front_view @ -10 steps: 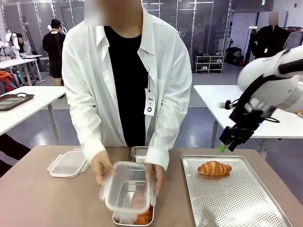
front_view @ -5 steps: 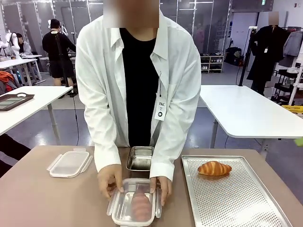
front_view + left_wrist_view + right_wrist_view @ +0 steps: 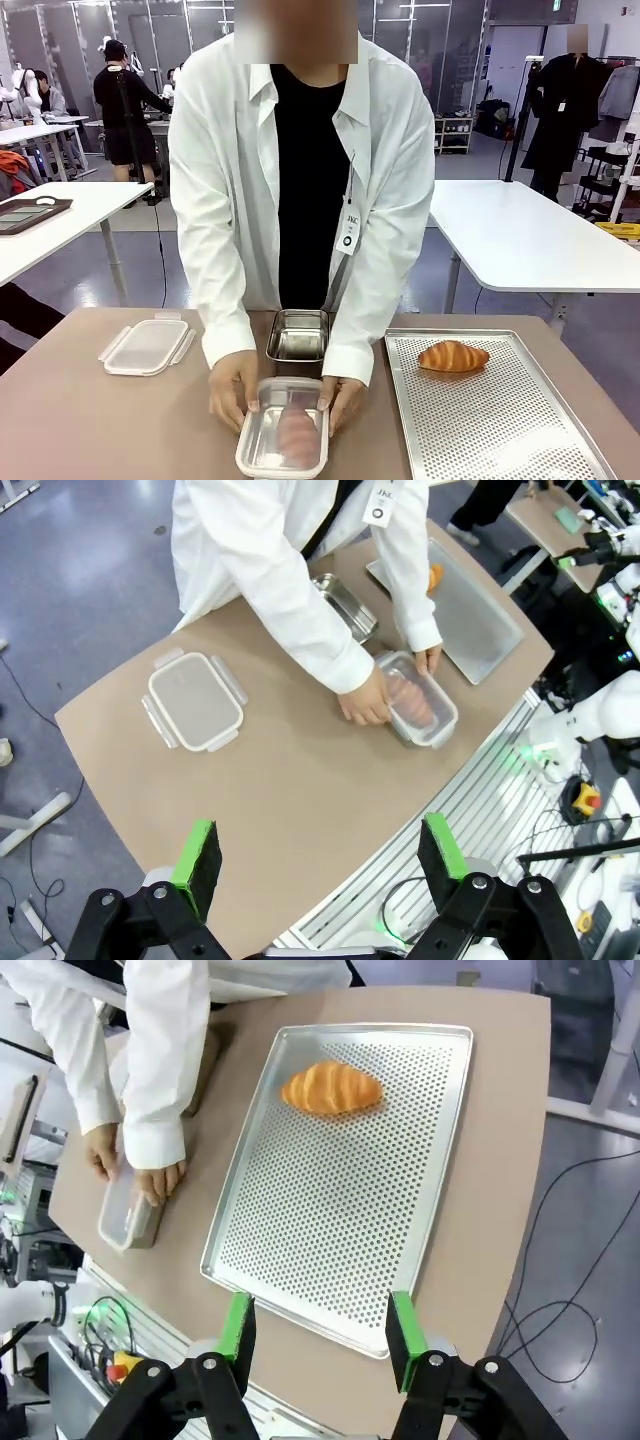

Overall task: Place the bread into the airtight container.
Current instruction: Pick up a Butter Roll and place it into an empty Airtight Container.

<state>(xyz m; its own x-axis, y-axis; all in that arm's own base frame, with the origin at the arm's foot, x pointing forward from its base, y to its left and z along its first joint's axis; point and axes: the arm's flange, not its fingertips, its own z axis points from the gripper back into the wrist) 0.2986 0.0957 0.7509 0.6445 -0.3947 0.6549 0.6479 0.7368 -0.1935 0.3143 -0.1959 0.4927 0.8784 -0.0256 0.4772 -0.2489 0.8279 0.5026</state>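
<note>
1. Lid (image 3: 262, 428) first: a second ago the person was holding it tilted over the airtight container (image 3: 283, 470). Now it sits flat on top, with the person's hands (image 3: 232, 392) pressing at both long sides.
2. The robot's right hand (image 3: 320, 1305) hung over the tray (image 3: 500, 440) a second ago and has since pulled out of the front view. Its own camera puts it high above the tray, fingers apart, nothing between them.
3. The robot's left hand (image 3: 318, 830) is spread wide and empty too, well above the tabletop (image 3: 90, 420).
4. My read is that one bread (image 3: 296, 432) is boxed and this round is basically done. The croissant (image 3: 453, 355) is alone near the tray's far end. A second steel container (image 3: 298, 335) stands open just behind the sealed one, and a spare lid (image 3: 145, 346) lies off to the robot's left, so that's probably next.
5. The boxed bread lies along the container's length, its long axis running from the robot's side toward the person. The croissant lies crosswise, tips pointing left and right across the tray's short side.
</note>
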